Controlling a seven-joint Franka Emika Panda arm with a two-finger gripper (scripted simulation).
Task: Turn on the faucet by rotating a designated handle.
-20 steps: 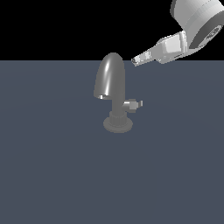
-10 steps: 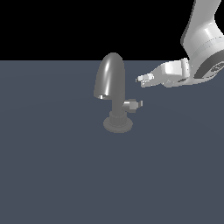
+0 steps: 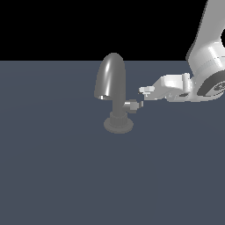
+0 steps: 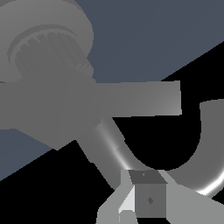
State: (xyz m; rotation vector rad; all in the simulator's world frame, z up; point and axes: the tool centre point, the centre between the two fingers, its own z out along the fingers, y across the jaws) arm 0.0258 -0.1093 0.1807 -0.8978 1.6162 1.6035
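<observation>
Gripper [image 3: 145,91] lower, nearer handle [image 3: 132,105]

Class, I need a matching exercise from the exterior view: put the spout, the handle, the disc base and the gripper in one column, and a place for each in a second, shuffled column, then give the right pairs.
Column 1:
1. spout
2. handle
3. disc base
4. gripper

Column 2:
A. flat on the grey floor, lowest part of the faucet
B. on the exterior view's right, reaching in toward the faucet
C. tallest part, rounded top
D. juts sideways from the neck, just below the fingertips

Pairs: 1-C, 2-D, 3-A, 4-B
</observation>
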